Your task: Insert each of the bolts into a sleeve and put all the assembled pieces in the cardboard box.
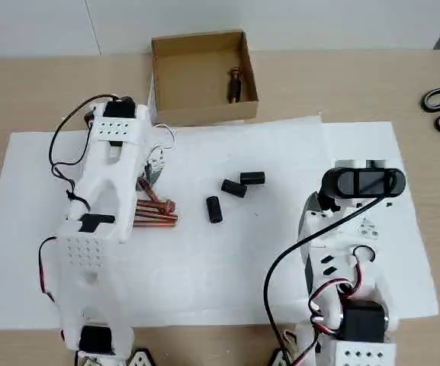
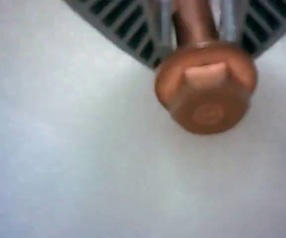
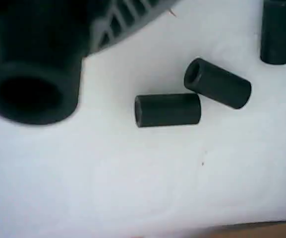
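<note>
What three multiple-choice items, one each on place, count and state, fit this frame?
1. Where does the assembled piece lie?
A) in the cardboard box
B) on the bare table
C) under the scissors

2. How many loose sleeves lie on the white sheet?
A) one
B) three
C) six

3. What does the left gripper hold?
A) nothing
B) a black sleeve
C) a copper bolt

Answers:
1 A: the high view shows it resting on the box floor.
2 B: three lie apart mid-sheet, while a fourth sleeve sits in the right gripper.
3 C: the bolt's shank is clamped between the fingers, with its head toward the wrist camera.
</note>
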Controlling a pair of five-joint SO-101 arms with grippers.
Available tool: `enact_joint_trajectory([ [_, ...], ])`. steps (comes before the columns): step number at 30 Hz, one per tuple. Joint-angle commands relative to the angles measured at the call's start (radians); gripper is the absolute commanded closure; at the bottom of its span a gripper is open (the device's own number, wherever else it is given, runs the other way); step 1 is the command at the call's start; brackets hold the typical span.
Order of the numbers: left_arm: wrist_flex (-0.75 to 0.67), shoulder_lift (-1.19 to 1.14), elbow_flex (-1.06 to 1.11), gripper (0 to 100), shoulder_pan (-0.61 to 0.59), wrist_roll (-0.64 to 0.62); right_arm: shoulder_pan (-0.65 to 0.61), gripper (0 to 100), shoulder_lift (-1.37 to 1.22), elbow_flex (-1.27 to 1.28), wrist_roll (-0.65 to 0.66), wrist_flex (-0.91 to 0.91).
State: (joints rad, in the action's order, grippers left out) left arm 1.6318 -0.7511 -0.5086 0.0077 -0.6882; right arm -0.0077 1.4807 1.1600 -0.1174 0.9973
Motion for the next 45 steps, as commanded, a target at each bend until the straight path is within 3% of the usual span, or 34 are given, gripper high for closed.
enact_joint_trajectory([
  [1,0.000,0.026,-0.010,99,0.005,0.002,0.005,99.5,0.013,-0.012,-0.011,-0.001],
  [9,0.006,0.034,-0.033,99,0.018,0.003,0.005,99.5,0.013,-0.012,-0.011,-0.002],
  [14,0.121,0.034,-0.225,99,0.058,0.005,0.005,99.5,0.013,-0.012,-0.011,-0.004],
  [23,0.121,0.034,-0.585,99,0.149,0.003,0.002,99.5,0.013,-0.012,-0.006,-0.062],
  [33,0.121,0.034,-0.792,99,0.183,0.003,-0.004,99.5,0.013,-0.012,-0.011,-0.068],
  [39,0.121,0.123,-0.963,99,0.213,0.006,-0.147,99.5,0.013,-0.068,-0.011,-0.064],
  [45,0.121,0.282,-0.989,99,0.247,0.046,-0.262,99.5,0.013,-0.152,-0.005,-0.028],
])
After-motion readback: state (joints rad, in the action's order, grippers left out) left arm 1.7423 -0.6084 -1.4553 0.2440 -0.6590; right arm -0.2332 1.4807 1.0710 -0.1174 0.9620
